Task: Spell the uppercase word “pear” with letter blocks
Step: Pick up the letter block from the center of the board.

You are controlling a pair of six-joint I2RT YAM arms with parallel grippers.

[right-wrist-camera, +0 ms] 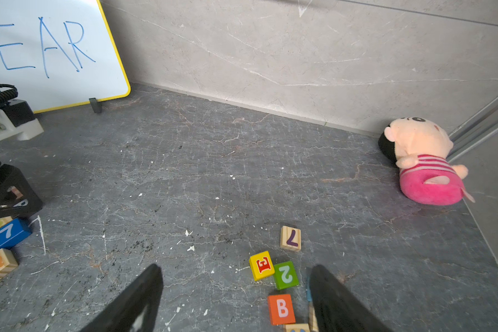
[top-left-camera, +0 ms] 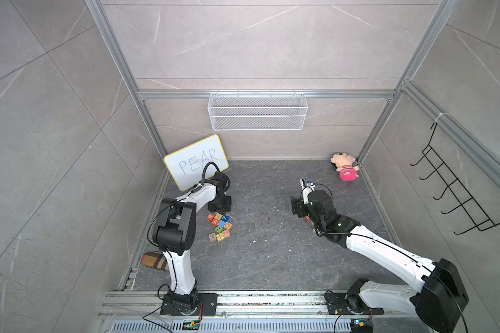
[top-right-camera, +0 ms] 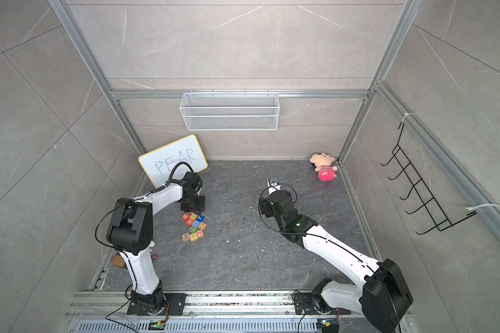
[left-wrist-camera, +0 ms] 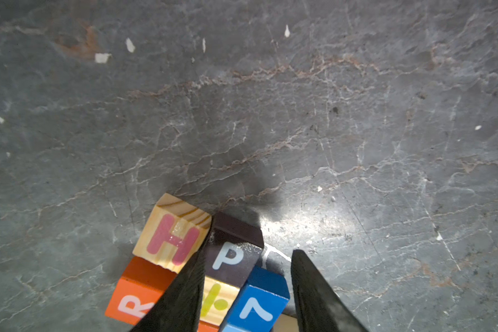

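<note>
In the left wrist view my left gripper (left-wrist-camera: pixel 250 251) is open and low over a cluster of blocks. Its jaws straddle the black P block (left-wrist-camera: pixel 232 255) and a blue 7 cube (left-wrist-camera: pixel 259 299). One finger (left-wrist-camera: pixel 196 276) rests in the seam between the P block and a wooden H cube (left-wrist-camera: pixel 171 232); the other stands clear. The orange R block (left-wrist-camera: pixel 133 299) lies beside them, and the A block (top-left-camera: pixel 215 222) shows in a top view. My right gripper (right-wrist-camera: pixel 236 268) hangs wide open over the floor, holding nothing. The yellow E block (right-wrist-camera: pixel 261 265) lies just ahead of it.
A green 2 cube (right-wrist-camera: pixel 285 274), an orange B cube (right-wrist-camera: pixel 281 309) and a wooden 7 cube (right-wrist-camera: pixel 291 238) lie around the E block. A whiteboard (top-left-camera: pixel 195 164) reading PEAR leans at the back left. A plush toy (top-left-camera: pixel 345 167) sits in the back right corner.
</note>
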